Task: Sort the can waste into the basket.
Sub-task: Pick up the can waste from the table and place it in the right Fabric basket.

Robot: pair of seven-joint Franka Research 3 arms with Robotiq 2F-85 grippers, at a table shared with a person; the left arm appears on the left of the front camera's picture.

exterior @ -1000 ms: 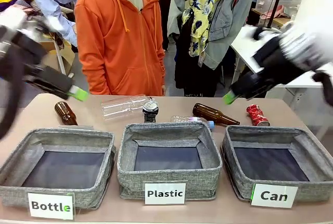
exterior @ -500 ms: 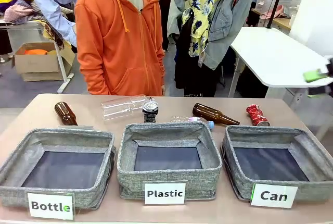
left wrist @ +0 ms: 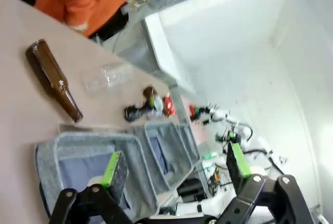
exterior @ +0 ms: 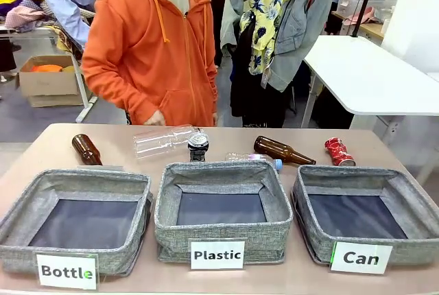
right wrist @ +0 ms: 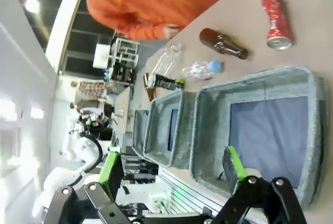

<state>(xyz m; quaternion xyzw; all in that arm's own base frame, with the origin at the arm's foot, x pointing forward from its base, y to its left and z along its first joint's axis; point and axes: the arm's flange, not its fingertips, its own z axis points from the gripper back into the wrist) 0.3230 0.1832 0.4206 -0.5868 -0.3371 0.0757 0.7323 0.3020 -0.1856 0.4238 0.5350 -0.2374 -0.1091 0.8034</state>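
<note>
The crushed red can (exterior: 339, 151) lies at the far right of the table, behind the grey basket labelled "Can" (exterior: 346, 171), whose dark floor is bare. Mid-table, the black can with a silver top (exterior: 198, 145) stands upright behind the "Plastic" basket. In the right wrist view my right gripper (right wrist: 173, 171) is open and holds nothing. It hangs high off to the side of the Can basket (right wrist: 260, 75), well short of the red can (right wrist: 276, 18) and black can (right wrist: 164, 82). My left gripper (left wrist: 174, 164) is open and bare, off to the side of the "Bottle" basket (left wrist: 62, 143).
Brown glass bottles (exterior: 86, 149) (exterior: 282, 150) and clear plastic bottles (exterior: 162, 139) (exterior: 255, 160) lie along the far side. The "Bottle" basket (exterior: 75, 175) and "Plastic" basket (exterior: 219, 168) stand in front. A person in an orange hoodie (exterior: 154, 48) has a hand at the far table edge.
Both arms have swung out of the front view, the left first, then the right. The person in orange has leaned left and brought a hand to the table edge.
</note>
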